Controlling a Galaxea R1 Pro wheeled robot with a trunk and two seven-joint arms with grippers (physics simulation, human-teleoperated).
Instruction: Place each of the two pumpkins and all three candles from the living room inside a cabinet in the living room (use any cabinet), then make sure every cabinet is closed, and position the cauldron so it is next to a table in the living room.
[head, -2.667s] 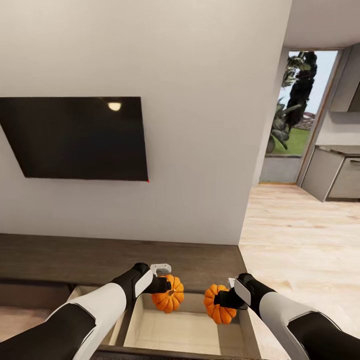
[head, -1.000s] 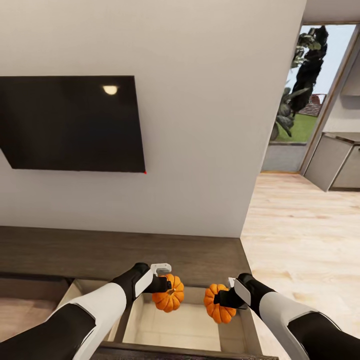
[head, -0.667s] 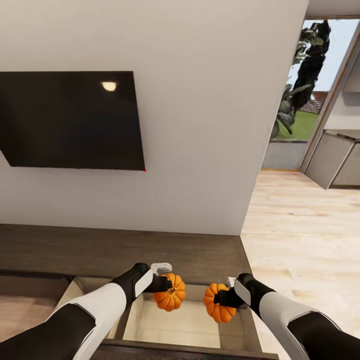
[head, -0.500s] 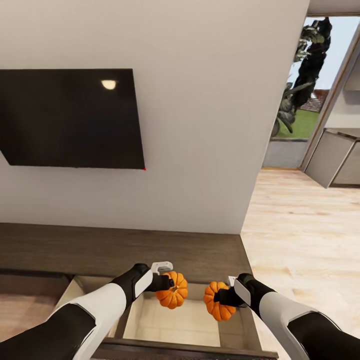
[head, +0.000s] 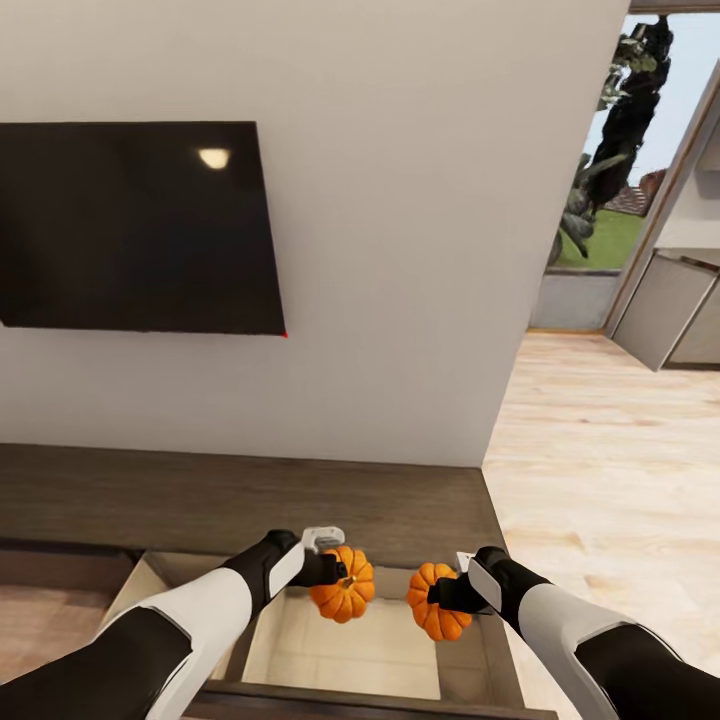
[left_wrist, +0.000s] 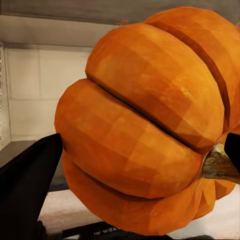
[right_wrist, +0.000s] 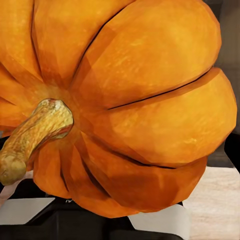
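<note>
Overhanging open cabinet (head: 300, 505) drawer: pumpkins (head: 342, 597)

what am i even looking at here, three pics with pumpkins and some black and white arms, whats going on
These are renders from a simulator, not photos. A two-armed robot is seen through its own cameras. The wide picture comes from its head, looking down over both arms. The left gripper is shut on one pumpkin, and the right gripper is shut on the other pumpkin. Both hang over an open drawer of the long dark cabinet, below a wall-mounted TV. The drawer floor that shows is bare.

The two close-ups come from cameras near each gripper, so the held pumpkin looks huge: the left one's and the right one's, stem towards the camera.
</note>
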